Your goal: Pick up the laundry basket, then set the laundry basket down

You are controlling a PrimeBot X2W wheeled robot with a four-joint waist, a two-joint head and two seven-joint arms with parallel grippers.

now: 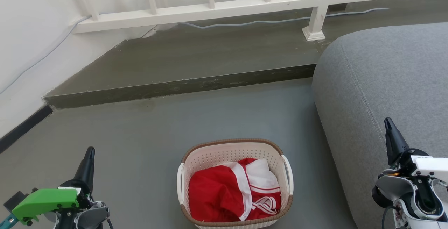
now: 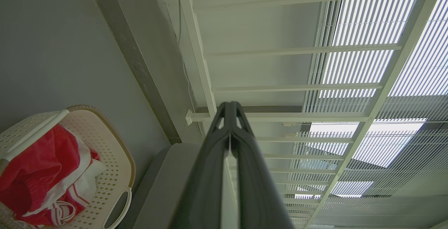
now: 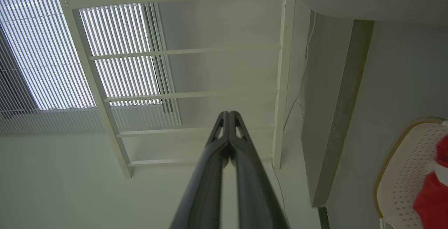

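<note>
Head view: shows the laundry basket (image 1: 227, 154) at lower centre, standing on the grey floor (image 1: 140, 141) just beside a grey sofa (image 1: 385, 82), with a red-and-white garment (image 1: 217, 190) heaped inside. Puts the left end effector (image 1: 90, 151) at lower left and the right end effector (image 1: 387, 122) at lower right, each pinched shut on nothing. Flanking the basket but well apart from its white loop handles (image 1: 180, 183); probably a ready pose ahead of a two-sided lift.

Left wrist view: looks along the closed left end effector (image 2: 230, 107) toward a white railing (image 2: 196, 47); catches the basket (image 2: 105, 145) at lower left.

Right wrist view: looks along the closed right end effector (image 3: 229, 114); catches the basket wall (image 3: 402, 166) at lower right.
</note>
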